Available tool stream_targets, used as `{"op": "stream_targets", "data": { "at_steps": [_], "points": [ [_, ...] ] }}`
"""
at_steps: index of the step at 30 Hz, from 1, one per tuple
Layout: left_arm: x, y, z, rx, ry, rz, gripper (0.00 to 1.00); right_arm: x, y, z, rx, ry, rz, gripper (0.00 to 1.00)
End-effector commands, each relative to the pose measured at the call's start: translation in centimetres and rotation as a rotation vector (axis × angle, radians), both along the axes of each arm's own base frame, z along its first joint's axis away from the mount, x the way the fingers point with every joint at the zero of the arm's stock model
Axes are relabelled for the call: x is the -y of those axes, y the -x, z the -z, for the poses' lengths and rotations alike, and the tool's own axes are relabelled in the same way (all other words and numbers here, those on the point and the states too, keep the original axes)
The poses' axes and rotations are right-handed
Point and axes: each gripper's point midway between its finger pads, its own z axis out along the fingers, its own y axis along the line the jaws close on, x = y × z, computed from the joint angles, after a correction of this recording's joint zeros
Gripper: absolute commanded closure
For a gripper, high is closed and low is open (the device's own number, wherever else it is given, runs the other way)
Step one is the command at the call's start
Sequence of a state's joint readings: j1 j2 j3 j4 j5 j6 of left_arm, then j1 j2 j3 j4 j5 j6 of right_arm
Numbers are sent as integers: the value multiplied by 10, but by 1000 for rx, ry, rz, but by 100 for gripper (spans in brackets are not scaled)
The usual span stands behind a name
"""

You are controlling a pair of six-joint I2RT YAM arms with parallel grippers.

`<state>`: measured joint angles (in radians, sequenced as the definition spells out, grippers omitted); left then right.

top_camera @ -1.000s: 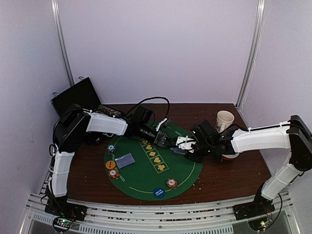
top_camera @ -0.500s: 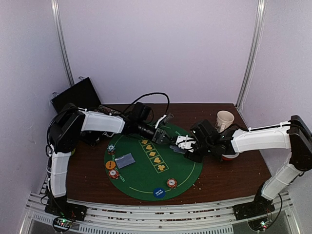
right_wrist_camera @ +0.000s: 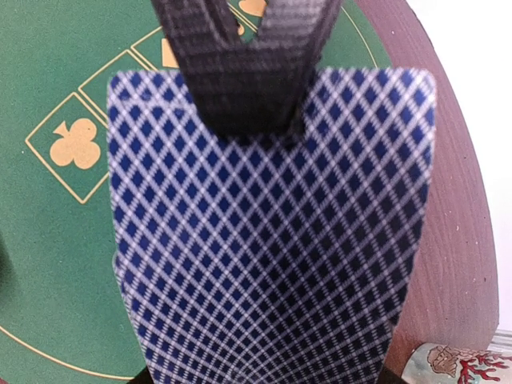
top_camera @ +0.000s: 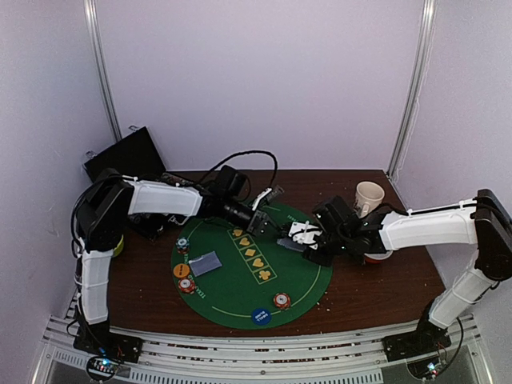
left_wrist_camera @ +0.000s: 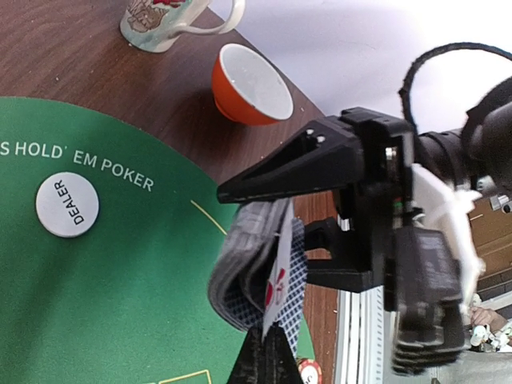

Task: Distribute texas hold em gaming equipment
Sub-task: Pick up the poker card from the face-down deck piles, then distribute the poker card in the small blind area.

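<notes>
Room: plain pale-lilac walls (top_camera: 264, 80) closed me in on three sides, with a metal post (top_camera: 102, 72) in the left corner and a second post (top_camera: 414, 80) in the right.
Surface: the worktop (top_camera: 376, 292) was dark brown wood, flecked with pale crumbs. A slatted metal frame (top_camera: 256, 352) ran along its near edge.
Felt: a round green mat (top_camera: 240, 292) lay mid-worktop, printed with yellow suit boxes and white "HOLD' EM POKER" lettering.
Back left: a black case (top_camera: 124, 158) sat by the wall.
Right side: a beige mug (top_camera: 370, 196) stood off the mat, with a red bowl (left_wrist_camera: 250, 84), white inside, near it.
My right claw (top_camera: 298, 238): clenched on a pack of cards (left_wrist_camera: 248, 280), held over the mat's far right part.
My left claw (top_camera: 266, 226): its tip met that pack. It was clenched.
Pile: loose cards (top_camera: 206, 262) lay flat on the mat's left half.
Chips: one chip stack (top_camera: 182, 244) stood at the mat's left rim, a second chip stack (top_camera: 186, 285) nearer me, and a third chip stack (top_camera: 281, 300) by the near rim.
Discs: the orange disc (top_camera: 182, 270) lay between the two left stacks, the blue disc (top_camera: 260, 316) at the near rim, and the white dealer disc (left_wrist_camera: 67, 205) beside the lettering.
</notes>
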<state>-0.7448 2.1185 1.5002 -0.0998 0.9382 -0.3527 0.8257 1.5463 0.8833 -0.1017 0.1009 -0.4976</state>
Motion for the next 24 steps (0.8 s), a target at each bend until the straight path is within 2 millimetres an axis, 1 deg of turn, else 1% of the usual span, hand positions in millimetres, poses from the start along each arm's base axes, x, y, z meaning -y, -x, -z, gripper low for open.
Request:
{"op": "stream_targets", "data": {
  "at_steps": [1, 7, 11, 15, 19, 22, 24],
  "points": [
    [-9, -3, -38, 67, 57, 1, 100, 11, -9, -11, 38, -17, 55, 48],
    [-10, -2, -53, 66, 93, -4, 100, 18, -12, -8, 37, -8, 75, 48],
    [-20, -8, -56, 65, 87, -36, 100, 21, -14, -11, 42, -12, 86, 49],
    [-39, -23, -50, 51, 56, -98, 100, 25, -14, -12, 43, -13, 92, 49],
    [-60, -34, -55, 56, 50, -147, 100, 28, -15, -14, 46, -10, 99, 49],
    [-77, -36, -52, 63, 12, -164, 100, 29, -15, -16, 48, -7, 100, 49],
    [-89, -29, -42, 71, -46, -153, 100, 30, -14, -17, 47, 0, 95, 49]
  ]
}}
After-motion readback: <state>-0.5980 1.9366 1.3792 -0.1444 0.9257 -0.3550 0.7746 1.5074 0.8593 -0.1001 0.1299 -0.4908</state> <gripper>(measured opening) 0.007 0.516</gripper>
